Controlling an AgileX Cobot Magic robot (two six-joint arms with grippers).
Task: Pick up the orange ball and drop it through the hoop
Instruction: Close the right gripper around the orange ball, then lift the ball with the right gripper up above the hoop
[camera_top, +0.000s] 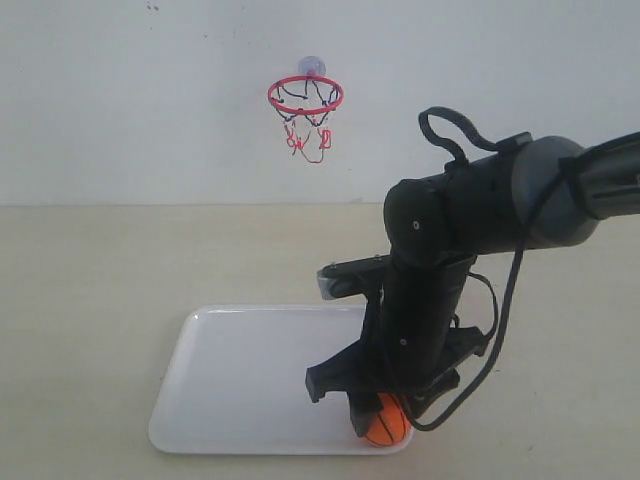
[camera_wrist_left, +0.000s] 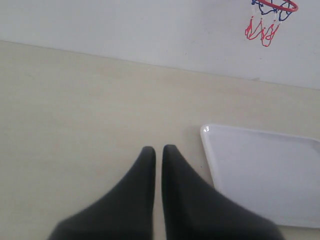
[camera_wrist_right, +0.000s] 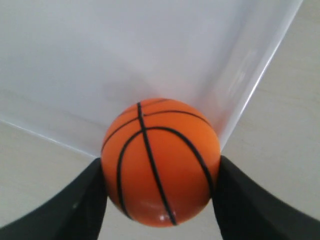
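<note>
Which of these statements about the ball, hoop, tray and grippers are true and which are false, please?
1. The right gripper grips the orange ball between its fingers. True.
2. The orange ball is at the centre of the white tray. False: it is at a corner of the tray.
3. The hoop is mounted on the wall, above the table. True.
4. The left gripper is wide open over the tray. False: its fingers are shut together, empty, over bare table beside the tray.
</note>
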